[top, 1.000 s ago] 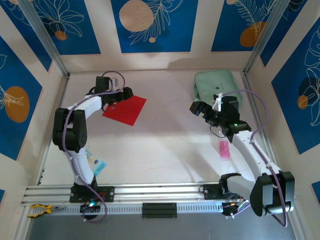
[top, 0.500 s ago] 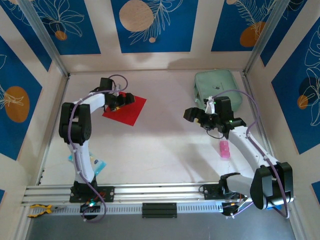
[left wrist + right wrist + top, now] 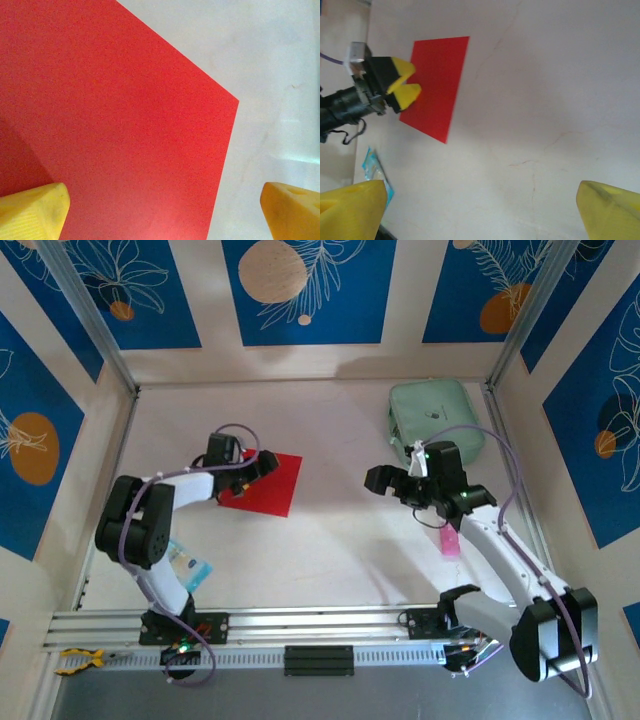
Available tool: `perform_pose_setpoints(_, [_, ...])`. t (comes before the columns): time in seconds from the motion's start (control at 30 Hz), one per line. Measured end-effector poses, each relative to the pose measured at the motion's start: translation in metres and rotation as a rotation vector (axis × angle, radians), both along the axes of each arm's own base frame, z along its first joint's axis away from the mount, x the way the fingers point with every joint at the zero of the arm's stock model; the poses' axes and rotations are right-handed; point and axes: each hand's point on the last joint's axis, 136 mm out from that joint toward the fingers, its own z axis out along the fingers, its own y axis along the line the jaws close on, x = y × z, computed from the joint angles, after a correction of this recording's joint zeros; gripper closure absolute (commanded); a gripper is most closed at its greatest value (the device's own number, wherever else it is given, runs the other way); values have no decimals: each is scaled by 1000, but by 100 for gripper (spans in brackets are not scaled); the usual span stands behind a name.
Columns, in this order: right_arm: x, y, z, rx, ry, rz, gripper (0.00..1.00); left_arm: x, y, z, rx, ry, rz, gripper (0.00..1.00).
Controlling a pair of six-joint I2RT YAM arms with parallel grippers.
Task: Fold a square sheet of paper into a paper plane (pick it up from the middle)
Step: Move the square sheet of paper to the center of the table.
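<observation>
The pale desk (image 3: pixel 330 540) carries everything, and both arms reach out over it. A mint-green pouch (image 3: pixel 435 420) lies just behind the right fingers (image 3: pixel 385 480), toward the far wall.

The square sheet of paper (image 3: pixel 272 488) lies flat on the desk directly under the left fingers (image 3: pixel 257 465). It is bright red, matte and even in colour, with straight edges and sharp corners, and it sits turned at an angle to the desk's edges. No crease or fold shows in it. In the left wrist view the sheet (image 3: pixel 125 125) covers most of the ground. One yellow fingertip (image 3: pixel 30 212) hangs over the red and casts a shadow on it, while the other hangs over bare desk past the sheet's edge. That edge and one corner lie between the two tips. Whether either tip touches the paper cannot be told.

The left fingers are spread wide and grip nothing. The right fingers are also spread wide and empty, over bare desk. From the right wrist the sheet (image 3: pixel 437 85) lies well apart, ahead of those fingers.

A small pink packet (image 3: pixel 449 540) lies near the right fingers, toward the arm's base. A blue-and-white packet (image 3: pixel 195 568) lies toward the left arm's base.
</observation>
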Motion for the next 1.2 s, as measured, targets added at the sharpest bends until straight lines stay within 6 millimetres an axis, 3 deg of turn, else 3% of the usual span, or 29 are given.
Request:
perform_pose_setpoints(0.17, [-12,-5,-5,77,4,-2,1,-35,-58,2,-27,-26,-15,2])
perform_pose_setpoints(0.37, [-16,-3,0,110,3,18,0,-65,-100,4,-32,-46,-23,0])
perform_pose_setpoints(0.6, [-29,7,-7,129,29,56,0,-79,-91,4,164,-100,-169,0])
perform_pose_setpoints(0.87, [-40,22,-16,120,44,91,1,-58,-95,34,297,-200,-429,0])
perform_pose_setpoints(0.97, [-43,23,-23,115,63,81,1,-57,-92,16,292,-133,-479,0])
perform_pose_setpoints(1.07, [-42,25,-23,108,60,73,1,-70,-86,-10,294,-32,-514,2])
perform_pose_setpoints(1.2, [-41,26,-26,103,59,56,1,-71,-88,-11,275,-11,-512,3])
